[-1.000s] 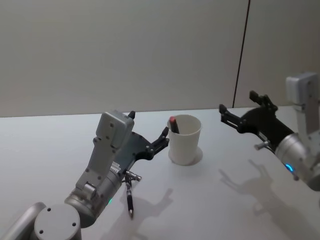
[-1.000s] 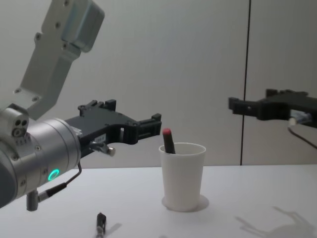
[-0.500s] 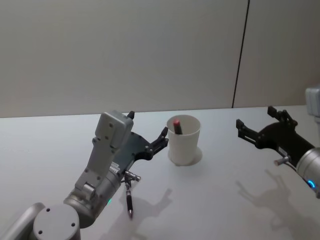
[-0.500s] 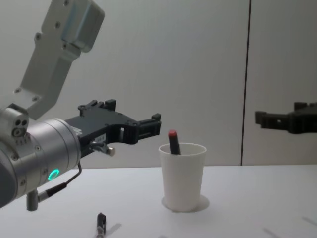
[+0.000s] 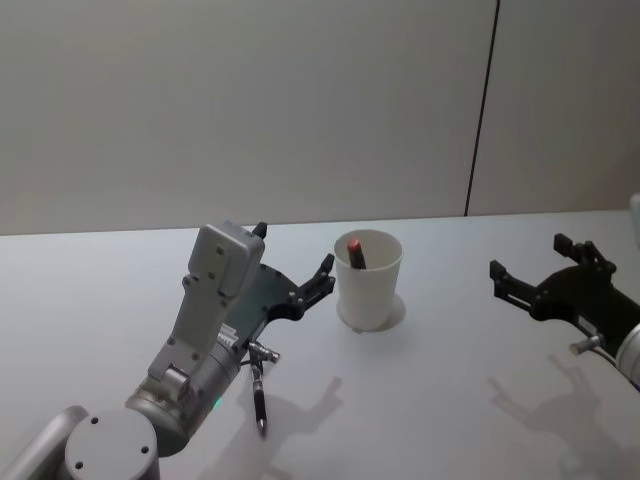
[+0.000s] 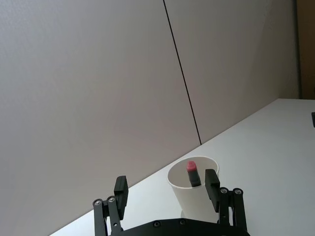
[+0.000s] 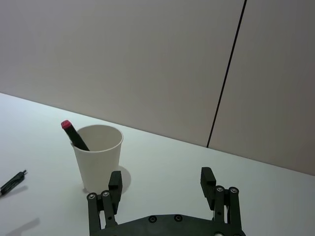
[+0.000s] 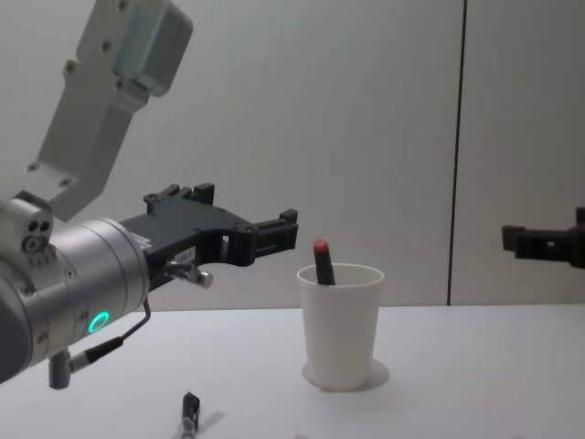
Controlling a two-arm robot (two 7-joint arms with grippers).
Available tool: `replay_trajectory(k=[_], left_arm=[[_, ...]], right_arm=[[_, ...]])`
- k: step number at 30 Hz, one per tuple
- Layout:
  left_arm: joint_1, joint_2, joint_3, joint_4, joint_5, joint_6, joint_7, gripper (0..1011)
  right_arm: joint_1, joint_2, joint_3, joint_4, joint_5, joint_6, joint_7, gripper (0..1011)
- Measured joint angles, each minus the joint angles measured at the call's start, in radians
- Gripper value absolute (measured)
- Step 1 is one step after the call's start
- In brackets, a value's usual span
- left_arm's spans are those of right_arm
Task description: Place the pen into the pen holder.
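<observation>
The pen holder point(image 5: 369, 291) is a white paper cup standing upright mid-table, also in the chest view point(image 8: 340, 322) and right wrist view point(image 7: 99, 157). A dark pen with a red end point(image 5: 354, 250) leans inside it, its red tip above the rim point(image 8: 322, 260) point(image 6: 192, 173) point(image 7: 74, 135). My left gripper point(image 5: 293, 250) hovers open and empty just left of the cup point(image 6: 166, 181). My right gripper point(image 5: 528, 256) is open and empty, well to the right of the cup and above the table point(image 7: 161, 175).
A second black pen point(image 5: 258, 398) lies on the white table point(image 5: 450, 400) under my left arm, seen also in the chest view point(image 8: 189, 412) and right wrist view point(image 7: 12, 182). A plain wall with a dark vertical seam point(image 5: 481, 110) stands behind the table.
My right gripper has drawn back to the right and lower, away from the cup. The red-tipped pen stays in the cup, tilted slightly differently. The left arm has not moved.
</observation>
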Motion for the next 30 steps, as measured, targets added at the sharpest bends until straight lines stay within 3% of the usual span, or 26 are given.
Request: replay_trajectory(k=[20, 30], left_arm=[[0.0, -0.002, -0.001, 0.0, 0.005, 0.007, 0.0, 1000], [0.001, -0.007, -0.006, -0.007, -0.004, 0.067, 0.017, 1000]], right_arm=[[-0.039, 0.026, 0.012, -0.042, 0.016, 0.024, -0.005, 1001], [-0.045, 0.031, 0.014, -0.048, 0.017, 0.028, -0.006, 1001]])
